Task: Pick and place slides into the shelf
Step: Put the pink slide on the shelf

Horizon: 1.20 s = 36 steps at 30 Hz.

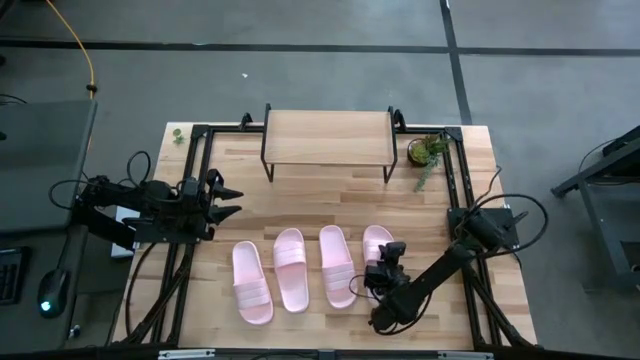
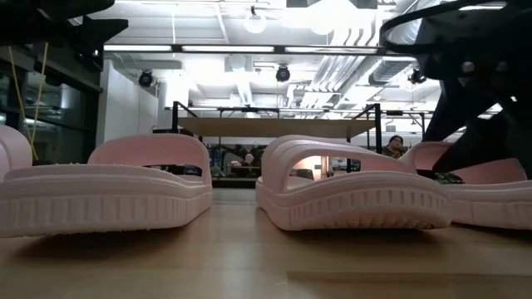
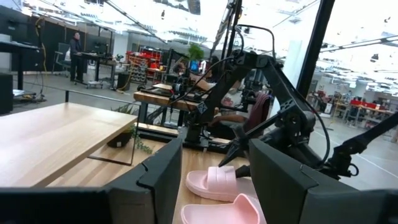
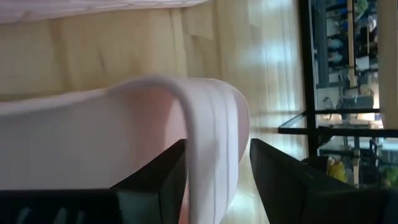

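Note:
Four pale pink slides lie side by side on the near half of the table, soles down (image 1: 251, 283) (image 1: 291, 270) (image 1: 337, 265) (image 1: 376, 243). The shelf (image 1: 328, 138), a wood plank on thin black legs, stands at the far edge. My right gripper (image 1: 385, 262) is low over the near end of the rightmost slide. In the right wrist view it is open (image 4: 217, 180), with the slide's ribbed strap (image 4: 214, 124) running between its two fingers. My left gripper (image 1: 232, 197) waits open at the table's left side, away from the slides. My right gripper has one finger on each side of the rightmost slide's strap (image 4: 211, 162), reaching along the slide from its near end. The slide lies flat on the table. I cannot tell whether either finger touches the strap.
A small potted plant (image 1: 430, 152) stands right of the shelf. A black metal frame (image 1: 195, 160) runs along the table's left and right sides. Bare wood lies between the slides and the shelf. In the low view two slides (image 2: 108, 195) (image 2: 349, 195) fill the foreground.

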Motion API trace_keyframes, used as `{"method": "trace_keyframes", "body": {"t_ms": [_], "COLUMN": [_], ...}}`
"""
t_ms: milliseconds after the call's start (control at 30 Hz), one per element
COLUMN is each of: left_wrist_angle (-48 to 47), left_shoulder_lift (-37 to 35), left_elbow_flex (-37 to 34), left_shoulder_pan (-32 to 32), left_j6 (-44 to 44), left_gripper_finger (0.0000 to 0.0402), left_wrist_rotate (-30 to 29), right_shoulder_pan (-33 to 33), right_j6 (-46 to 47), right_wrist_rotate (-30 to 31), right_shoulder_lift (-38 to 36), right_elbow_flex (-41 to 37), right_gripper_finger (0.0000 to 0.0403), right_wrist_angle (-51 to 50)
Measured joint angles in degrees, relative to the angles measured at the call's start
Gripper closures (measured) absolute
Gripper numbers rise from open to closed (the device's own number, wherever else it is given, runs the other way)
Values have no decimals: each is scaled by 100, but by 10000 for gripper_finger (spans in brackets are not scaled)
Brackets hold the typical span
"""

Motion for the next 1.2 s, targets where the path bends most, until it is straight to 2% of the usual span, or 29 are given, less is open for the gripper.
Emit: {"method": "trace_keyframes", "body": {"t_ms": [733,900,1133,1200], "left_wrist_angle": [0,1,0,0], "left_shoulder_lift": [0,0,0,0], "left_elbow_flex": [0,0,-1,-1], "left_shoulder_pan": [0,0,0,0], "left_j6": [0,0,0,0], "left_gripper_finger": [232,232,231,231], "left_wrist_rotate": [1,1,2,2], "right_shoulder_pan": [-138,-138,-138,-138], "right_j6": [113,113,113,113], "right_wrist_rotate": [-117,-119,-246,-248], "right_shoulder_lift": [0,0,0,0], "right_elbow_flex": [0,0,0,0], "right_gripper_finger": [243,284,382,396], "right_wrist_angle": [20,32,25,25]}}
